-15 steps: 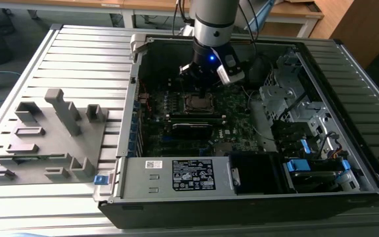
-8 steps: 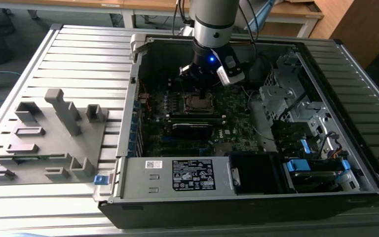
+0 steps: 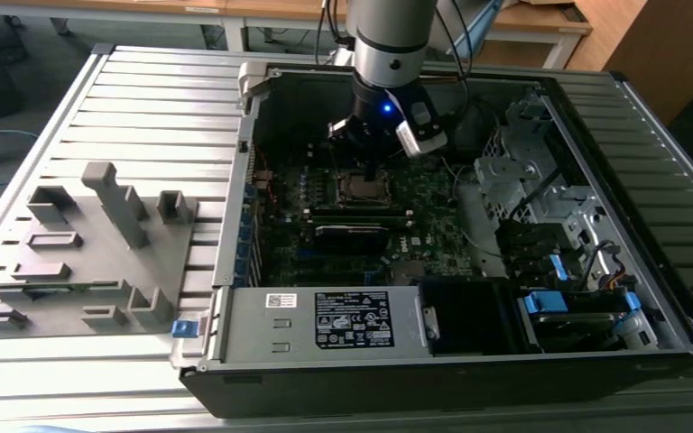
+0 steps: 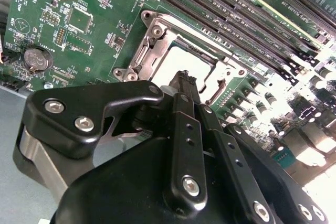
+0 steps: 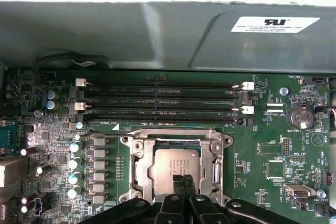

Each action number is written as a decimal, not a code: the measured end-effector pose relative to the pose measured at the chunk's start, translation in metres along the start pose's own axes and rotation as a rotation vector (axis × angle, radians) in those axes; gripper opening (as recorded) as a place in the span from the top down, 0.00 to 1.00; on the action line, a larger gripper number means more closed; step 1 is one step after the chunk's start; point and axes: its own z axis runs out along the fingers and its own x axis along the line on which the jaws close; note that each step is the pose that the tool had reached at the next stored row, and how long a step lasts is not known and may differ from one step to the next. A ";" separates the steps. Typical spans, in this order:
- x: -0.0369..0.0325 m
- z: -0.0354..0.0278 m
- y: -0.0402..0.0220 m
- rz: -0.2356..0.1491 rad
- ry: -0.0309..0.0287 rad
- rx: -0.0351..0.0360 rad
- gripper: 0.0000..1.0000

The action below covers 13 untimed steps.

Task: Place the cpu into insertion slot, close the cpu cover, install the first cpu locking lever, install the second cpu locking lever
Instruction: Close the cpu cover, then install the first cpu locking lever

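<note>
The cpu [image 5: 176,167] lies flat in the insertion slot [image 3: 363,188] on the green motherboard, its dull silver top facing up. The cpu cover [image 5: 137,167], a silver frame, lies down around it, with the chip showing through its cut-out. In the second wrist view the cpu [image 4: 181,59] and the cover [image 4: 148,50] sit just beyond my fingertips. My gripper [image 5: 184,186] [image 4: 184,77] is shut with nothing held, its narrow fingers pressed together over the socket's edge. In the exterior view the gripper [image 3: 371,155] hangs inside the case, just above the socket. I cannot tell how the locking levers stand.
Long black memory slots [image 5: 163,100] run beside the socket, with the grey case wall [image 5: 157,35] behind them. Capacitors [image 5: 76,161] and a coin battery [image 5: 300,116] flank the socket. A power supply [image 3: 335,320] and a drive cage [image 3: 540,189] fill the case. A grey fixture [image 3: 82,253] stands on the exterior view's left.
</note>
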 end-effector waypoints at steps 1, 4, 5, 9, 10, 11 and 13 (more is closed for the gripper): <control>0.0001 0.0000 0.0000 0.000 -0.0005 -0.0001 0.89; 0.0001 0.0000 0.0000 0.000 -0.0007 -0.0001 0.89; 0.0001 0.0000 0.0000 0.000 -0.0007 -0.0002 0.89; 0.0000 -0.0007 0.0000 0.000 -0.0008 -0.0004 0.89; 0.0001 -0.0010 0.0000 0.000 -0.0007 -0.0003 0.89; 0.0000 -0.0013 0.0000 0.000 -0.0008 -0.0003 0.89; 0.0000 -0.0013 0.0000 0.000 -0.0007 -0.0002 0.89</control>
